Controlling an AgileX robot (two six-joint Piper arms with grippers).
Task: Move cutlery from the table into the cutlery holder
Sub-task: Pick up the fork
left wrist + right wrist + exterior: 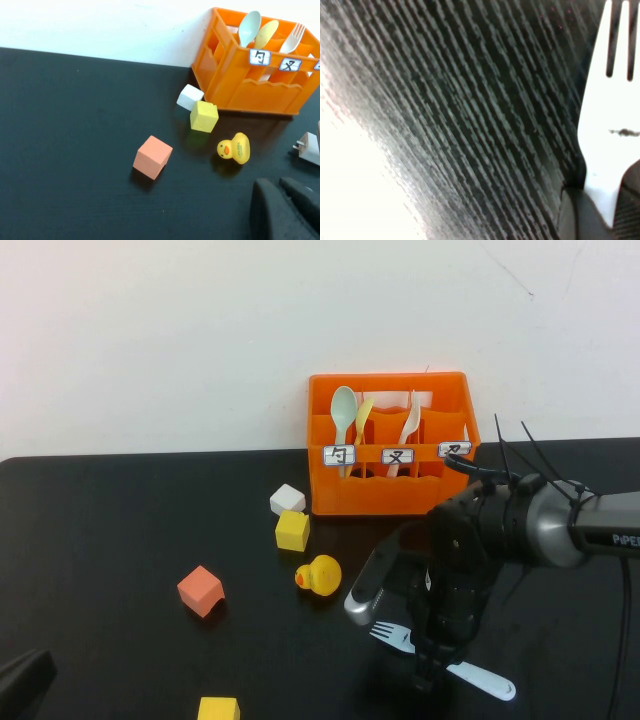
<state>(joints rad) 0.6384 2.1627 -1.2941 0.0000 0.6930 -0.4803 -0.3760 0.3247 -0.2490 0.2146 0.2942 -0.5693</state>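
1. The light blue fork (440, 658) lies flat on the black table (120, 540), directly under the right hand (432, 665), near the front edge at about 5 o'clock from the orange cutlery holder (390, 495).
2. Its long axis runs from 10 o'clock (tines) to 4 o'clock (handle end); the right hand straddles the middle of the shaft, crosswise.
3. In the right wrist view the fork's neck (605, 150) sits between dark finger pads; the hand looks to be closing on it, but I cannot tell whether the grip is firm yet.
4. The right arm is clearly the nearer one. The left hand (285, 210) sits closed and empty at the table's far left front corner.
5. The mint-green spoon (343, 415) already stands in the holder's left compartment.
6. The table is matte and flat; a yellow duck (320, 575) sits near the fork at 10 o'clock, otherwise the path to the holder at 11 o'clock looks open.
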